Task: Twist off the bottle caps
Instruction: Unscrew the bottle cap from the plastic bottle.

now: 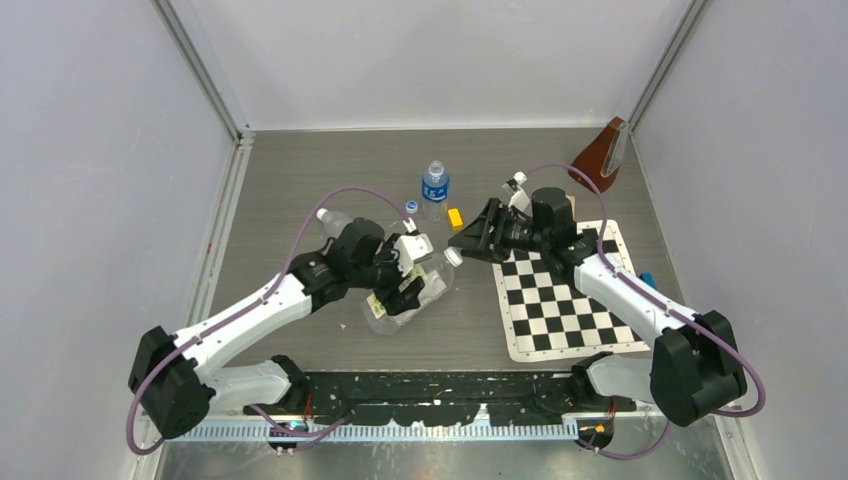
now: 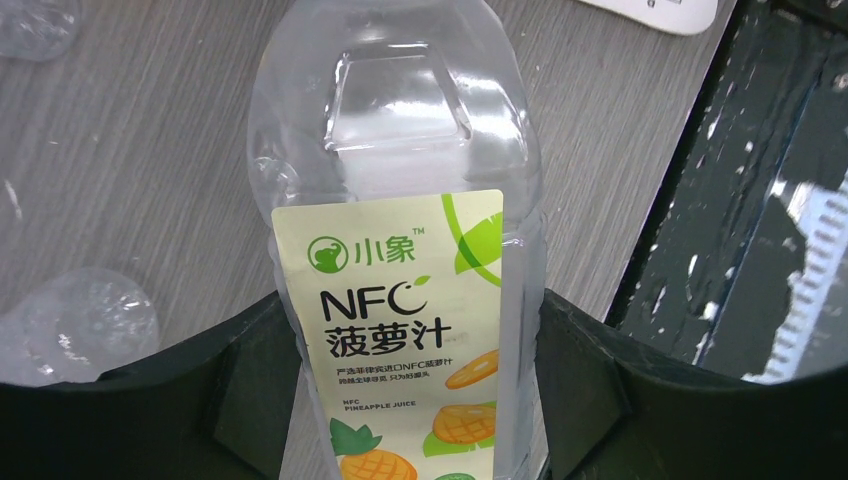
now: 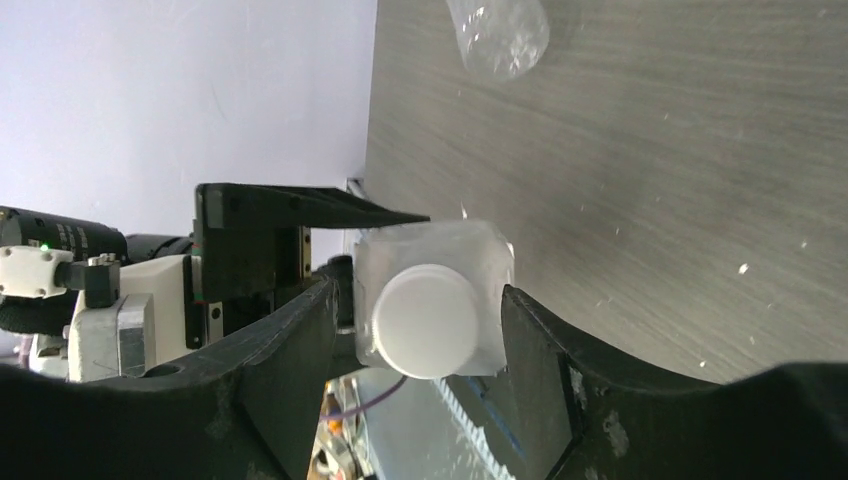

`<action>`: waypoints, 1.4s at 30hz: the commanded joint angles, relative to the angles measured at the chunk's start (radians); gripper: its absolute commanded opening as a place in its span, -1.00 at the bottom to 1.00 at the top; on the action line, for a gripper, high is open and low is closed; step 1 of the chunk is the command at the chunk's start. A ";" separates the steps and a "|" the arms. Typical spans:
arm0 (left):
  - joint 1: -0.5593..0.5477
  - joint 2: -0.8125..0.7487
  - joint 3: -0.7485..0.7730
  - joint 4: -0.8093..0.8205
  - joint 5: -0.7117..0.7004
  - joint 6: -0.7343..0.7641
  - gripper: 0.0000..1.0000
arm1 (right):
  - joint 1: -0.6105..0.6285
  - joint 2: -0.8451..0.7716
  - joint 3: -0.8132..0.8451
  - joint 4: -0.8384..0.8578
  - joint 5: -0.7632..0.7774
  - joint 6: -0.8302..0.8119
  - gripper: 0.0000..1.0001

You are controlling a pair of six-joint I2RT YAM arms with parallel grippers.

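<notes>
The left gripper (image 1: 405, 295) is clamped across the juice bottle (image 1: 432, 283) at its label. The bottle is tilted, with its neck toward 2 o'clock and its base toward 8 o'clock. The left wrist view shows the same grip. Both fingers (image 2: 230, 400) press the bottle's sides at the label, and the neck end runs off to 12 o'clock above the grey table (image 2: 120, 150).

The cap (image 1: 452, 257) sits on the neck, at 2 o'clock from the left gripper. It is right at the tips of the right gripper (image 1: 461, 244), which reaches in from 3 o'clock. In the right wrist view the cap (image 3: 425, 320) faces the camera end-on, between that gripper's two fingers (image 3: 285, 370). The jaws are spread, one at 9 o'clock of the cap and one at 3 o'clock, each with a thin gap to its rim. Whether they touch the bottle's shoulder behind the cap I cannot tell.

Seen from above, the yellow block (image 1: 456, 217) lies at 12 o'clock of the cap. The blue bottle (image 1: 435, 185) stands upright beyond the block. A loose cap (image 1: 411, 207) lies at 11 o'clock. The slim bottle (image 1: 335, 222) lies at 10 o'clock of the left gripper. The checkered mat (image 1: 565, 300) lies at 4 o'clock of the right gripper.
</notes>
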State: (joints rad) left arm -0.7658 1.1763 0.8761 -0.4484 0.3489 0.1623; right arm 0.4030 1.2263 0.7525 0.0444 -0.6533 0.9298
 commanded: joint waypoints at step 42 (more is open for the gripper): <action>-0.010 -0.039 -0.028 -0.009 -0.028 0.263 -1.00 | 0.037 0.135 0.089 -0.088 -0.203 -0.227 -0.68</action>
State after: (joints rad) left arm -0.7723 1.1442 0.8124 -0.4484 0.2813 0.4061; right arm 0.4374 1.3598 0.8246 -0.1177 -0.8177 0.7311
